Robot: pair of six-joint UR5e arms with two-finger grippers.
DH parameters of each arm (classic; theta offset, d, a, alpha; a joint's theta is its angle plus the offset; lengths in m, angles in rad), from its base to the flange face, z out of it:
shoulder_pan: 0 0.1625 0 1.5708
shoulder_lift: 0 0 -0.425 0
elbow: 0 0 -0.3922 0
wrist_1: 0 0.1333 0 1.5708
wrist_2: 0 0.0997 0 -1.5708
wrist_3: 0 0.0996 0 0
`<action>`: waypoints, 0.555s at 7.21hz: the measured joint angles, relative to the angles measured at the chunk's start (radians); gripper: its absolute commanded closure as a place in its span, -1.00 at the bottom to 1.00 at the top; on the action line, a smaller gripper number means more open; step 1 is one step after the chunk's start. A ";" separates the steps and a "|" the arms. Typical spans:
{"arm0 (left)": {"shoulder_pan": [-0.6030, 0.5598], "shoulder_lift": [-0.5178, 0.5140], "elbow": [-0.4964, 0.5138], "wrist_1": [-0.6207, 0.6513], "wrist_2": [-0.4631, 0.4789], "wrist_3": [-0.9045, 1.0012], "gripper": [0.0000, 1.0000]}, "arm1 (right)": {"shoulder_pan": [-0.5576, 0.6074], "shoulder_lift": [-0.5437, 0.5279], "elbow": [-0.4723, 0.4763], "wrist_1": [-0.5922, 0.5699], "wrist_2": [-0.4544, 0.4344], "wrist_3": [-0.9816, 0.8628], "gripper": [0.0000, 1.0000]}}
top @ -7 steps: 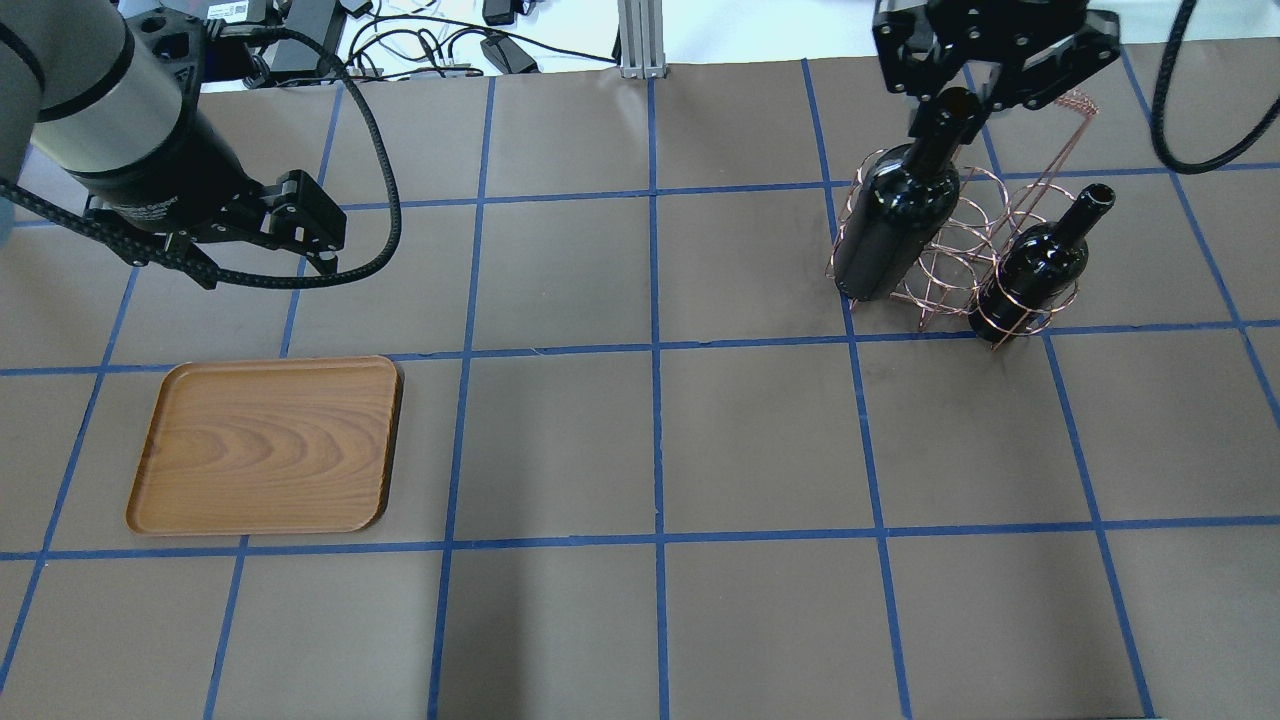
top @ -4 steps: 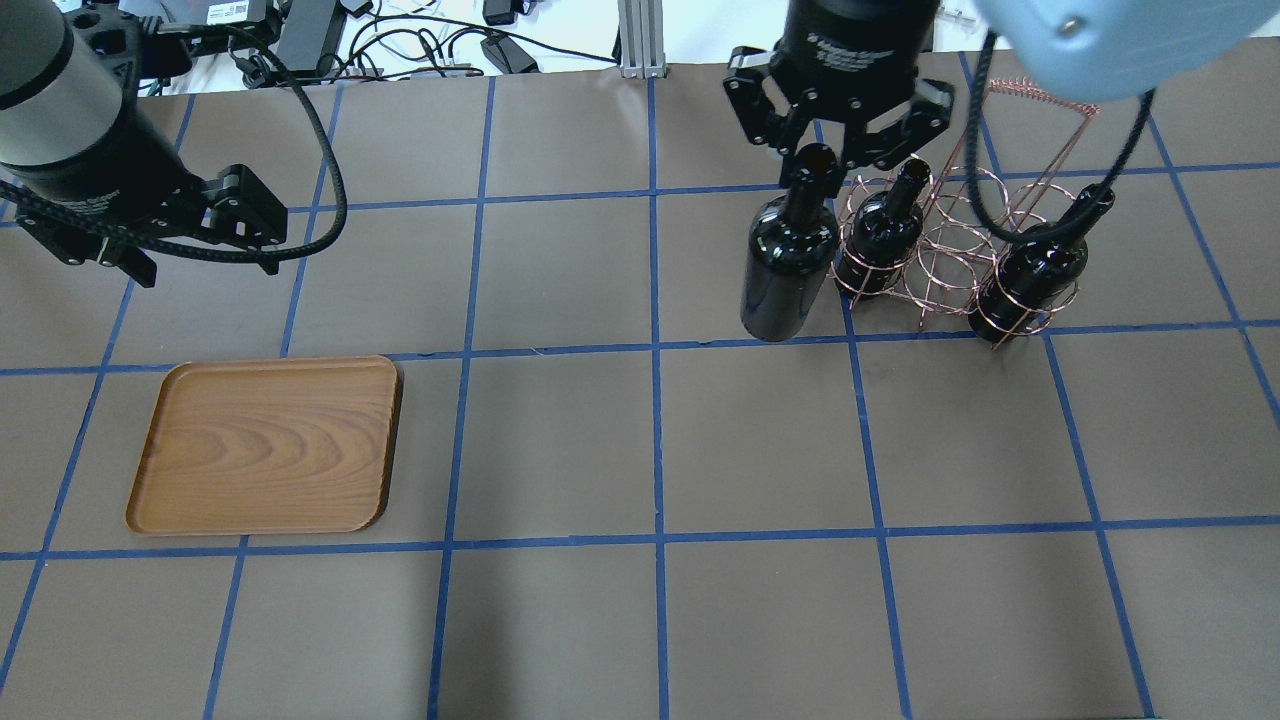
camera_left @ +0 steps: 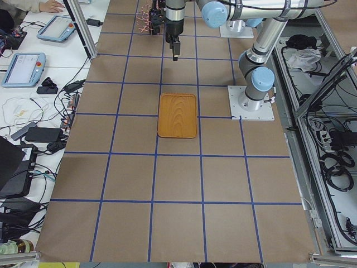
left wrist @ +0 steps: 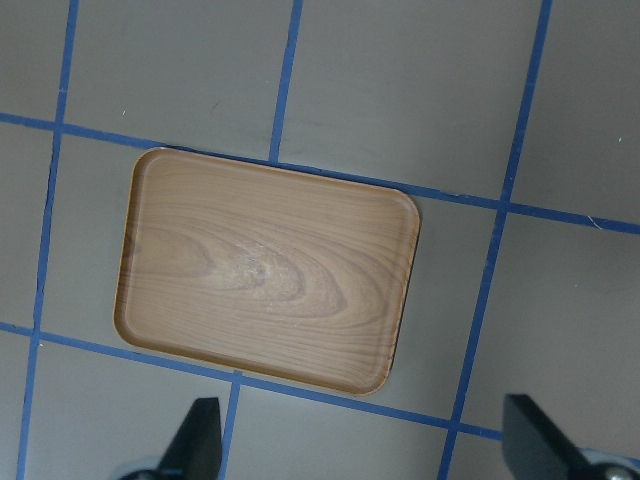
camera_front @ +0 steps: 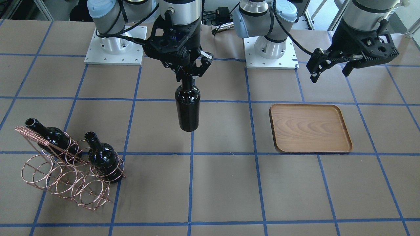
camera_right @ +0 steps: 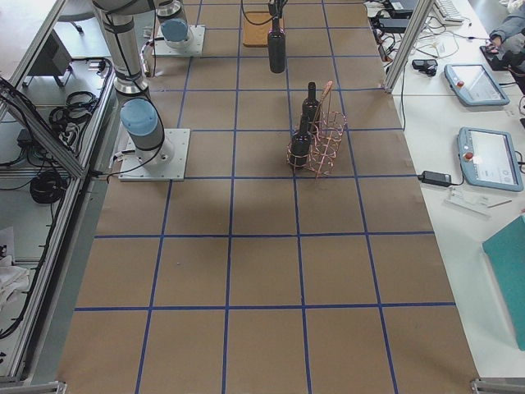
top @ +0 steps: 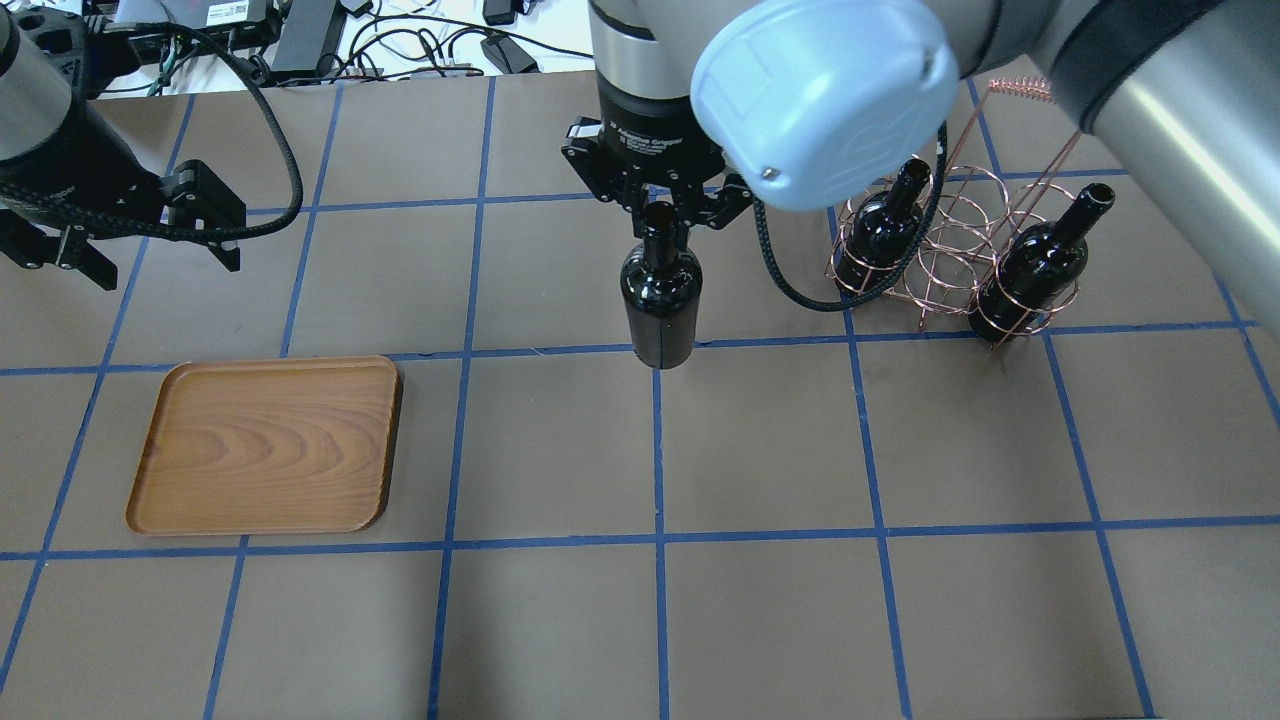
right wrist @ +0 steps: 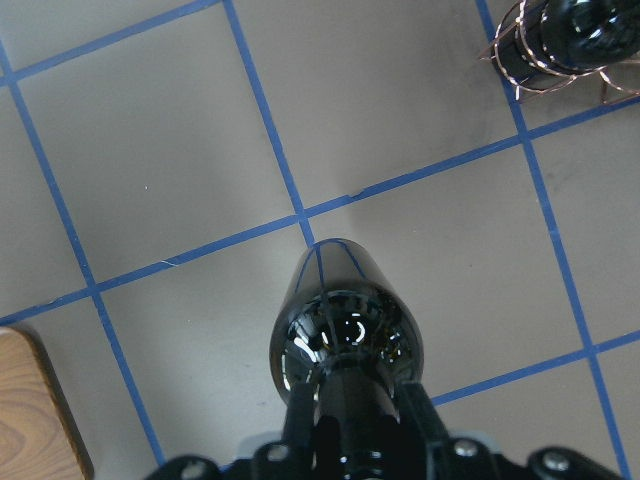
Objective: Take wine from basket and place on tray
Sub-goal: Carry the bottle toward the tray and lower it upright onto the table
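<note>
Midway between basket (top: 958, 245) and tray (top: 265, 445), the right jaws clamp the neck of a wine bottle (top: 660, 300) hanging upright above the bench (top: 760, 450) (left jaws spread wide, empty).

I'm looking at a brown tabletop (top: 760, 620) crossed by blue tape lines (top: 658, 540). In the overhead view, tangled cables (top: 420, 45) and an aluminium post (top: 636, 40) sit at 12 o'clock. In the right-side view, a teach pendant (camera_right: 478, 84) and another (camera_right: 492, 156) lie on a white bench (camera_right: 467, 263) at 3 o'clock.
</note>
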 measured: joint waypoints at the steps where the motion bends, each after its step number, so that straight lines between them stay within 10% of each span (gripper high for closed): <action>1: 0.000 -0.004 -0.001 0.000 0.000 0.000 -1.00 | 0.027 0.021 0.000 -0.028 0.001 0.017 0.99; 4: 0.001 -0.005 -0.004 -0.003 -0.003 0.001 -1.00 | 0.065 0.057 0.001 -0.060 0.013 0.056 0.98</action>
